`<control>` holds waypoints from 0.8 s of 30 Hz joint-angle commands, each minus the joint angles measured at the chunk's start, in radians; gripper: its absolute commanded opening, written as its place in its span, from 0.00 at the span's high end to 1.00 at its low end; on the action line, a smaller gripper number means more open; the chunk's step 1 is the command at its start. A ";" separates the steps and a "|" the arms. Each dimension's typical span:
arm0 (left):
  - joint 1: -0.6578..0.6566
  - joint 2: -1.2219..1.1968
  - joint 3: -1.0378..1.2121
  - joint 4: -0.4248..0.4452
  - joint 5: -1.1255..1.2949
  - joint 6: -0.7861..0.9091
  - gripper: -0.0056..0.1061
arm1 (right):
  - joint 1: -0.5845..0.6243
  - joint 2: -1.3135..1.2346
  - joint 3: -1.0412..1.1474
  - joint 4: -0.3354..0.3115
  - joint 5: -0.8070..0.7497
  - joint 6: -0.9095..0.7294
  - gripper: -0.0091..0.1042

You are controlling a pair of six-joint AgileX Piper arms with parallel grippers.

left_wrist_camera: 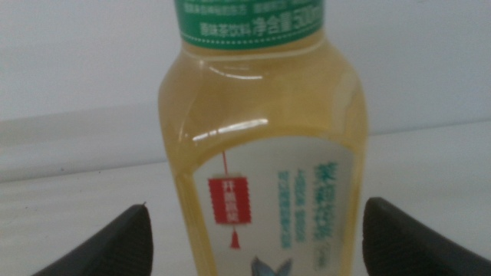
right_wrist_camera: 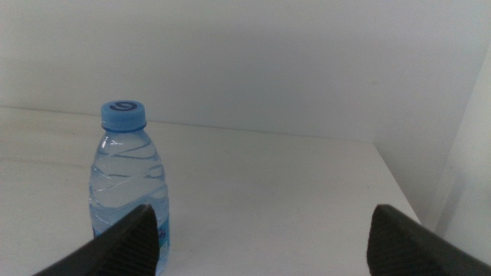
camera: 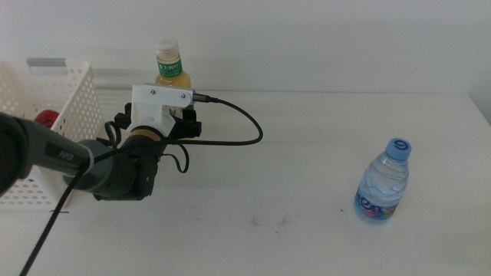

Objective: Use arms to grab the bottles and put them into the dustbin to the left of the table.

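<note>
Yellow tea bottle (left_wrist_camera: 265, 153) between your left gripper's (left_wrist_camera: 257, 241) wide-open jaws, nothing gripped, right gripper (right_wrist_camera: 261, 241) also open and empty, water bottle (right_wrist_camera: 126, 188) near it, red can (camera: 46, 118) in the bin (camera: 65, 92).

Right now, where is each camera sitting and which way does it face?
Middle view: above the table, facing forward and down; shows the left arm reaching to the tea bottle, the basket and the water bottle.
Left wrist view: on the left arm, facing the tea bottle between its open end effector.
Right wrist view: on the waiting right arm, facing the water bottle; open end effector.
Each wrist view shares its bottle with the middle view.
</note>
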 commanded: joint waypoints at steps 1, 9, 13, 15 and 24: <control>0.010 0.023 -0.031 -0.008 -0.005 -0.004 0.11 | -0.008 -0.003 0.004 -0.002 -0.008 -0.003 0.20; 0.024 0.116 -0.143 -0.001 -0.004 0.003 0.11 | -0.008 -0.003 0.004 -0.002 -0.008 -0.003 0.20; 0.024 0.165 -0.201 -0.010 -0.003 0.003 0.11 | -0.008 -0.003 0.004 -0.002 -0.008 -0.003 0.20; 0.024 0.182 -0.226 -0.010 0.002 0.003 0.12 | -0.008 -0.003 0.004 -0.002 -0.008 -0.003 0.20; 0.026 -0.029 -0.223 -0.113 0.622 0.213 0.90 | -0.008 -0.003 0.004 -0.002 -0.008 -0.003 0.20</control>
